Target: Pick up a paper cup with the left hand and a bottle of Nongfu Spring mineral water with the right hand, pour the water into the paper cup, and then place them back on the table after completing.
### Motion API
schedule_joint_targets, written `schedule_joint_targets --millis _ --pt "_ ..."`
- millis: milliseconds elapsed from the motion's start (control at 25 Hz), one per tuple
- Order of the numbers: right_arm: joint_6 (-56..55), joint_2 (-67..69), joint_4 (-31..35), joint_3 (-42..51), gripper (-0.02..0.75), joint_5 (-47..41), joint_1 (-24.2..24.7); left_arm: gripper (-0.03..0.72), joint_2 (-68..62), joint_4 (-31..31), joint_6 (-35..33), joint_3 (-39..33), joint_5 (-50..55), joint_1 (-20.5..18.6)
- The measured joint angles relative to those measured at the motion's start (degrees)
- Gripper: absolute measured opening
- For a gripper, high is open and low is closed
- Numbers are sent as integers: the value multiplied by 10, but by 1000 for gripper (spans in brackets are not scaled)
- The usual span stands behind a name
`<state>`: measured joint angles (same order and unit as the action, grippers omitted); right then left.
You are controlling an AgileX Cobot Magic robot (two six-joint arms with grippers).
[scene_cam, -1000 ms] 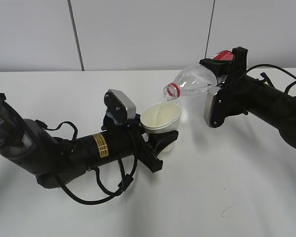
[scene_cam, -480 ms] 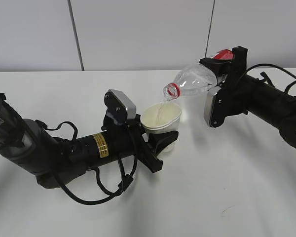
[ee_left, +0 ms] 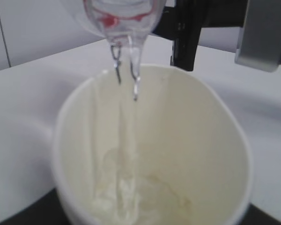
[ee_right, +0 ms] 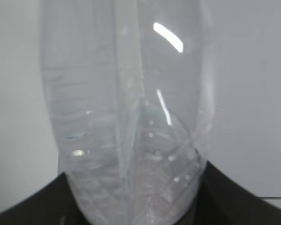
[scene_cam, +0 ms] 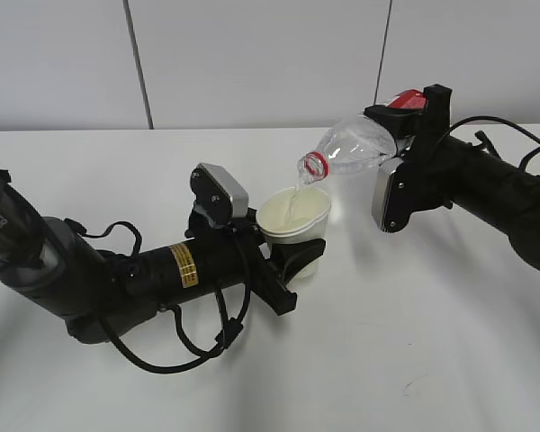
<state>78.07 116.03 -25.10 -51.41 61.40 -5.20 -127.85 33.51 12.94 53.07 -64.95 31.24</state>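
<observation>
Exterior view: left hand (scene_cam: 283,256) is gripping the paper cup (scene_cam: 295,219) just above the table (scene_cam: 414,324), jaws closed around its lower body. Right hand (scene_cam: 398,139) is clamping the bottle (scene_cam: 355,148), tilted neck-down, mouth right over the cup rim; water (scene_cam: 292,196) is streaming in. Left wrist view: cup (ee_left: 150,150) is filling the frame, bottle mouth (ee_left: 119,18) above it, water (ee_left: 126,117) is pooling at the bottom. Right wrist view: bottle body (ee_right: 126,108) is sitting between the jaws, close up.

Grey panelled wall (scene_cam: 252,63) behind, dark vertical seams (scene_cam: 138,63); even light.
</observation>
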Motion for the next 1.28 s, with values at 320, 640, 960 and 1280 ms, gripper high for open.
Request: schedule_joint_targets --millis 320,640,960,1280 --pt "1 0 0 0 337 0 0 354 0 0 0 0 2 0" --pt "1 0 0 0 337 0 0 354 0 0 0 0 3 0" --pt "-26 0 1 0 337 0 0 354 0 0 0 0 3 0" --pt "-56 0 1 0 337 0 0 353 0 0 0 0 3 0"
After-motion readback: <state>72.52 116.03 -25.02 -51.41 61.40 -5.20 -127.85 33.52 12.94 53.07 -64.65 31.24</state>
